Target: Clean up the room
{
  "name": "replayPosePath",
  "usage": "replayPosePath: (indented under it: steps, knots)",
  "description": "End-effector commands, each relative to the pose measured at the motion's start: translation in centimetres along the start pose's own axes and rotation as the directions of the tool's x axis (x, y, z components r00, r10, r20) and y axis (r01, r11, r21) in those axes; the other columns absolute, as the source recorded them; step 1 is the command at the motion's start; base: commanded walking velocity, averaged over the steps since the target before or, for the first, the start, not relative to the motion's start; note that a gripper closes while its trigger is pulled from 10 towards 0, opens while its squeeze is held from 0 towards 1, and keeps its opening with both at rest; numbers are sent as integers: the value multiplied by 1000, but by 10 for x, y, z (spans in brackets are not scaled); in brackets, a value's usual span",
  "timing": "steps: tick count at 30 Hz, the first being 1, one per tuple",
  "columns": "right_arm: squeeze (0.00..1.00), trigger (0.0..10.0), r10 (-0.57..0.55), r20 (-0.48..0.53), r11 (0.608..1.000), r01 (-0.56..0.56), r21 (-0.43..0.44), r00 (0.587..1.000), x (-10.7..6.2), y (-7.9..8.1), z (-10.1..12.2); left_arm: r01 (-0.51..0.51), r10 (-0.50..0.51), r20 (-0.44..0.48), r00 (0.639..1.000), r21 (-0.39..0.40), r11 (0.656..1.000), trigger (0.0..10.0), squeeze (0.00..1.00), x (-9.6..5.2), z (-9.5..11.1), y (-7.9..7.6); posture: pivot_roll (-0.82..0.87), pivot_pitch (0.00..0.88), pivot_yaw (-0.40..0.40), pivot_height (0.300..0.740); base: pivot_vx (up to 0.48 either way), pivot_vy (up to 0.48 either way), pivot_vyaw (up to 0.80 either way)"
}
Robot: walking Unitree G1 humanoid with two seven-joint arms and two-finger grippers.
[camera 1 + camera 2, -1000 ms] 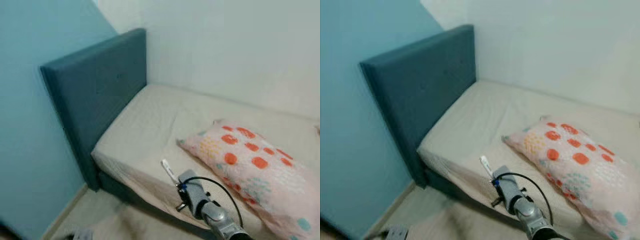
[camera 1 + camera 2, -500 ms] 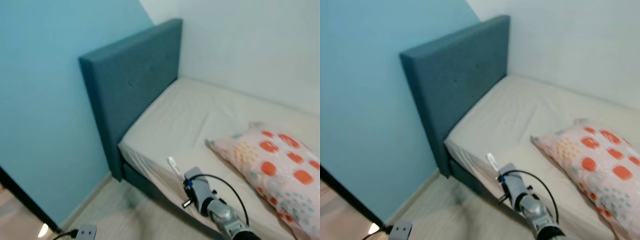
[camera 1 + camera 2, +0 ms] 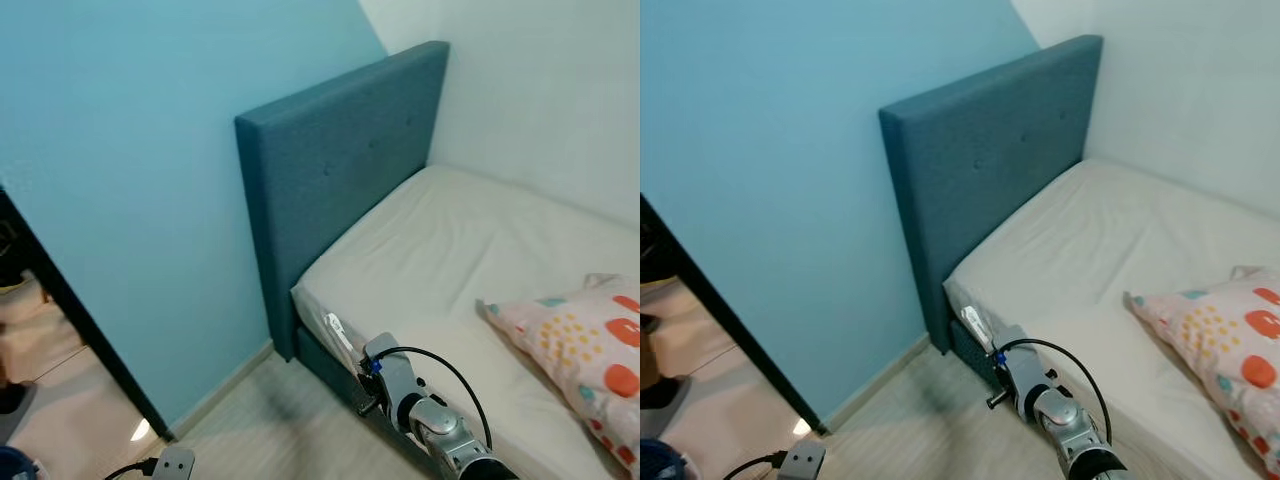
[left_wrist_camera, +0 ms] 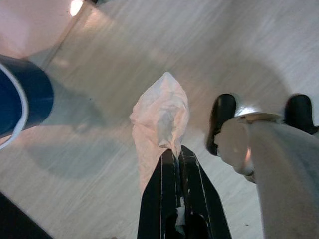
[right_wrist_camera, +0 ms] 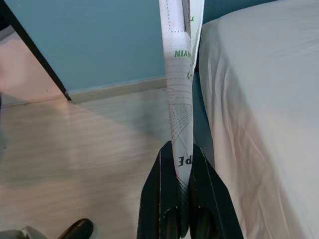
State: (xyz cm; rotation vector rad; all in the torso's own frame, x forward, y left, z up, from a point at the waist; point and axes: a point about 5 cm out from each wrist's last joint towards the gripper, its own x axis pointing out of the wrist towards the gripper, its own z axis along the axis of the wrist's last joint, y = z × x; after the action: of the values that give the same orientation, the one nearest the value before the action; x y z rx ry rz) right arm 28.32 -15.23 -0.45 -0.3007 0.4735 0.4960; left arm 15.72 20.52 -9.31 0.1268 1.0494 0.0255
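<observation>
beside bed [image 3: 470,240] | right gripper [image 5: 182,149] clamping paper wrapper [image 5: 180,74], left gripper [image 4: 173,153] pinching tissue [image 4: 159,119] | carry both level toward blue bin [image 4: 20,99], grips firm

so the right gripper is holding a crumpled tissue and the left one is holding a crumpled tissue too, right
Not quite. The right gripper is shut on a folded printed paper strip, as the right wrist view shows beside the bed. The left gripper does hold a crumpled tissue, seen in the left wrist view.

Our right gripper [image 5: 182,164] extended fwd, fingers clamped on sth; our left gripper [image 4: 174,157] points down, fingers pinched.
</observation>
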Motion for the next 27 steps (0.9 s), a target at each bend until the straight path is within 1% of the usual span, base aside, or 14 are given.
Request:
replayPosePath:
  steps: [1, 7, 8, 12, 13, 14, 16, 17, 18, 20, 23, 24, 25, 27]
  knots:
    - [0, 10000, 9, -14, 1000, -9, 7, 1000, -2, 1, -5, -12, 12, -11, 1000, 19, 1000, 10000, 0, -1, -2, 5, -148, 23, -7, 740, 0, 0, 644]
    - [0, 10000, -32, -35, 999, 33, 17, 999, -7, -8, -11, -9, 9, -11, 1000, 27, 1000, 10000, 0, 0, -2, 4, -151, 25, -8, 740, 0, 0, 647]
    - [0, 10000, -124, -85, 990, 129, 54, 989, -14, -22, -21, -7, 7, -10, 1000, 31, 999, 10000, 0, 0, -1, 2, -153, 25, -9, 740, 0, 0, 650]
    - [0, 10000, -197, -138, 972, 212, 100, 971, -21, -32, -32, -6, 6, -8, 1000, 32, 999, 10000, 0, 0, -1, 1, -154, 25, -9, 740, 0, 0, 645]
    - [0, 10000, -232, -173, 959, 255, 123, 957, -24, -35, -39, -5, 5, -7, 1000, 31, 1000, 10000, 0, 0, -1, 1, -154, 25, -10, 740, 0, 0, 644]
    - [0, 10000, -232, -173, 959, 255, 123, 957, -24, -35, -39, -5, 5, -7, 1000, 31, 1000, 10000, 0, 0, -1, 1, -154, 25, -10, 740, 0, 0, 644]
    - [0, 10000, -300, -265, 907, 360, 218, 917, -35, -39, -58, 0, 0, -1, 1000, 23, 1000, 10000, 0, 0, 0, -1, -155, 23, -14, 740, 0, 0, 653]
    - [0, 10000, -316, -297, 884, 393, 254, 901, -39, -38, -65, 1, -1, 1, 1000, 20, 1000, 10000, 0, 0, 1, -1, -156, 23, -15, 740, 0, 0, 656]
    - [0, 10000, -316, -297, 884, 393, 254, 901, -39, -38, -65, 1, -1, 1, 1000, 20, 1000, 10000, 0, 0, 1, -1, -156, 23, -15, 740, 0, 0, 656]
    - [0, 10000, -313, -375, 834, 441, 330, 873, -49, -30, -86, 11, -11, 10, 1000, 6, 1000, 10000, 0, 1, 3, -3, -159, 20, -15, 740, 0, 0, 659]
    - [0, 10000, -313, -375, 834, 441, 330, 873, -49, -30, -86, 11, -11, 10, 1000, 6, 1000, 10000, 0, 1, 3, -3, -159, 20, -15, 740, 0, 0, 663]
    - [0, 10000, -290, -449, 800, 472, 371, 845, -60, -18, -106, 22, -22, 22, 1000, -9, 1000, 10000, 0, 1, 6, -6, -164, 16, -15, 740, 0, 0, 663]
    - [0, 10000, -290, -449, 800, 472, 371, 845, -60, -18, -106, 22, -22, 22, 1000, -9, 1000, 10000, 0, 1, 6, -6, -164, 16, -15, 740, 0, 0, 663]
    - [0, 10000, -264, -513, 776, 496, 389, 816, -71, -7, -124, 30, -30, 29, 999, -10, 1000, 10000, 0, 2, 9, -9, -166, 16, -16, 740, 0, 0, 659]
